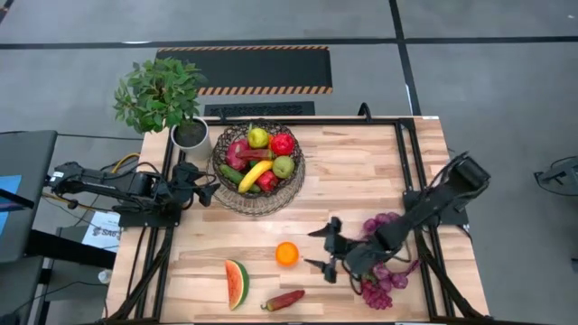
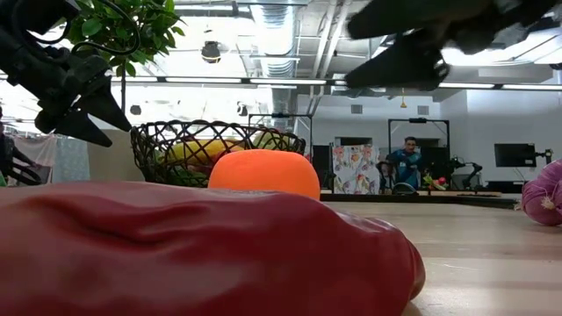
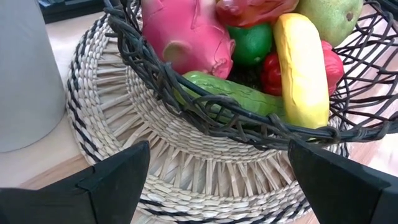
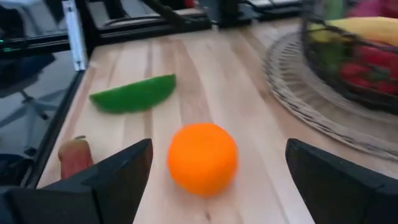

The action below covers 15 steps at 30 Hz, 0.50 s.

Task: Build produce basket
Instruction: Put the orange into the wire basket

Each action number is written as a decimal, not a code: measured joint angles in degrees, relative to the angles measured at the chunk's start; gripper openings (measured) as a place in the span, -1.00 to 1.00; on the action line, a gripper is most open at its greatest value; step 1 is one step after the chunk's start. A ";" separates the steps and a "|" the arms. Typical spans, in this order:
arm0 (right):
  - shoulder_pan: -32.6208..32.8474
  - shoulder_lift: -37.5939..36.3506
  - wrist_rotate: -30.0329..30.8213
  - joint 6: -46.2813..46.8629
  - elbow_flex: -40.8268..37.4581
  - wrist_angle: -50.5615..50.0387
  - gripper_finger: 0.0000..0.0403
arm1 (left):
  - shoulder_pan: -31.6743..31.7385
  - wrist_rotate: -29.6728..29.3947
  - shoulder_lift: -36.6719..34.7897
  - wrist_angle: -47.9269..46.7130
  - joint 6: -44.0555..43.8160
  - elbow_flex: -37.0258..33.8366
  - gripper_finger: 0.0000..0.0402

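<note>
The dark wire basket (image 1: 258,170) stands on a pale woven mat (image 3: 205,168) at the table's far middle and holds a banana (image 1: 254,174), a pink dragon fruit (image 3: 183,31), a cucumber (image 3: 242,96), a pear, a red apple and peppers. An orange (image 1: 287,254), a watermelon slice (image 1: 237,283) and a red pepper (image 1: 284,300) lie on the near part of the table; purple grapes (image 1: 384,280) lie under my right arm. My right gripper (image 1: 327,246) is open, just right of the orange (image 4: 202,158). My left gripper (image 1: 209,188) is open, left of the basket.
A leafy potted plant in a white pot (image 1: 190,135) stands at the far left, beside the basket. Bare wood lies right of the basket and between the basket and the orange. People show in the room behind the table (image 2: 408,158).
</note>
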 joint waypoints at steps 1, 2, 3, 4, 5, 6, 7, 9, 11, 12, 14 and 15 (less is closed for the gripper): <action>-0.47 1.86 -1.11 -1.54 0.00 3.55 0.93 | -0.01 -0.15 0.00 0.00 -0.01 0.00 0.83; -1.05 3.74 -2.03 -3.01 0.02 7.16 0.93 | -0.01 -0.24 0.00 0.00 -0.01 0.00 0.83; -1.71 5.53 -3.01 -4.32 0.08 10.58 0.93 | -0.01 -0.24 0.00 0.00 -0.01 0.00 0.83; -2.29 7.12 -3.86 -5.59 0.30 13.55 0.93 | -0.01 -0.26 0.00 0.02 -0.01 0.00 0.83; -2.93 8.58 -4.28 -6.78 0.69 16.05 0.93 | 0.01 -0.26 0.00 0.00 -0.01 0.00 0.83; -3.50 9.77 -4.55 -8.04 1.25 18.11 0.93 | 0.00 -0.26 0.00 0.00 -0.03 0.00 0.83; -3.97 10.88 -4.95 -9.28 1.94 19.68 0.93 | 0.00 -0.26 0.00 0.00 -0.03 0.00 0.83; -4.87 12.81 -6.03 -11.16 3.53 21.07 0.93 | -0.01 -0.26 0.00 0.02 -0.03 0.00 0.83; -5.46 14.57 -6.69 -11.59 5.05 20.82 0.93 | -0.01 -0.28 -0.02 0.00 -0.03 0.00 0.83; -5.66 15.59 -7.58 -11.60 5.93 20.99 0.93 | -0.01 -0.28 0.00 0.02 -0.03 0.00 0.83; -5.78 17.16 -7.65 -11.69 6.84 20.74 0.92 | -0.01 -0.28 -0.02 0.00 -0.05 0.00 0.83; -5.76 17.89 -7.69 -11.75 7.31 20.69 0.92 | -0.01 -0.31 -0.02 0.01 -0.05 0.00 0.83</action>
